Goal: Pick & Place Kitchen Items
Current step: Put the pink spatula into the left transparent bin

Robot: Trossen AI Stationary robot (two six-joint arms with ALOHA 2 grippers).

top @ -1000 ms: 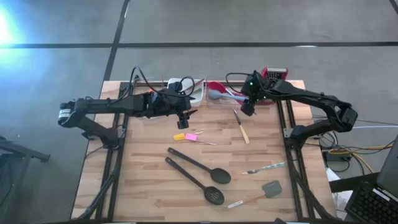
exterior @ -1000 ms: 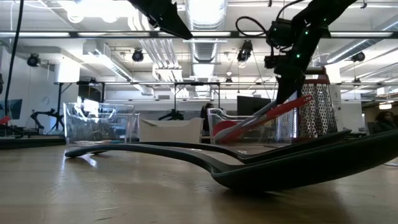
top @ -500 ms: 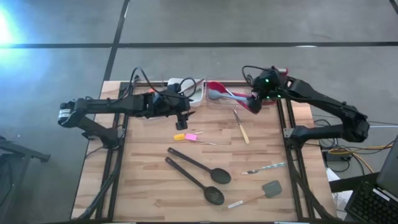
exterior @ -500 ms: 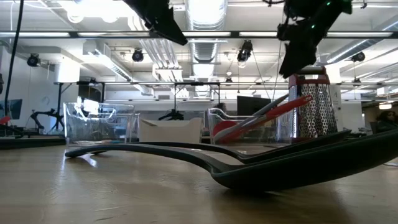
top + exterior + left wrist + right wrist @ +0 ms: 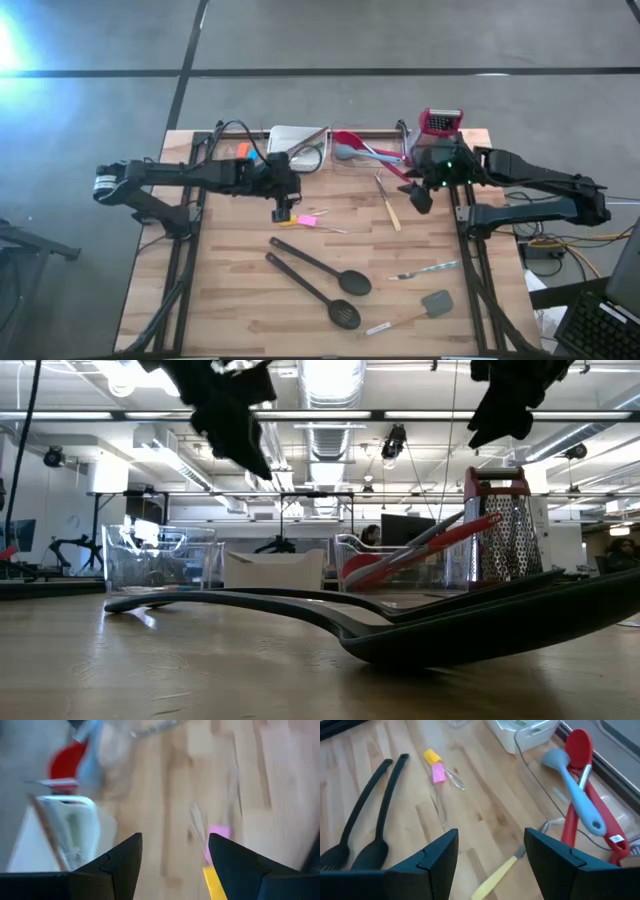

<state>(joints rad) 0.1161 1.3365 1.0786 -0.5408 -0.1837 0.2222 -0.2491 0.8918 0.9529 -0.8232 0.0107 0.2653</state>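
Right claw (image 5: 421, 199): jaws wide apart, nothing in them. It has swung off the back bin and out toward the desk's right edge, now hanging over bare wood beside the cream-handled tool (image 5: 388, 209); a second ago it sat lower, at the red spoon (image 5: 365, 150) in the clear bin (image 5: 352, 137). Low view shows it raised, up above the grater (image 5: 507, 525).

Left claw (image 5: 282, 212): jaws also apart, empty. It has slid forward off the white tray (image 5: 297, 141) and now hovers over the yellow piece (image 5: 288, 220), with the pink piece (image 5: 307, 219) just beside that. Its wrist view shows both pieces at the right-hand finger, blurred.

Items:
- Red spoon and grey-blue spatula (image 5: 573, 791) lie crossed in the clear bin, smooth plastic, rounded heads. Unmoved.
- Two matte black long-handled spoons (image 5: 318, 277) lie side by side, diagonal, mid-desk; one bowl is slotted.
- Thin metal utensil (image 5: 424, 269) near the right edge, shiny.
- Grey flat spatula (image 5: 426, 306) at the front right, squarish blade, pale handle.
- Grater: perforated metal, red top, upright at the back right corner.

Desk (image 5: 240, 280): butcher-block wood planks, light grain.
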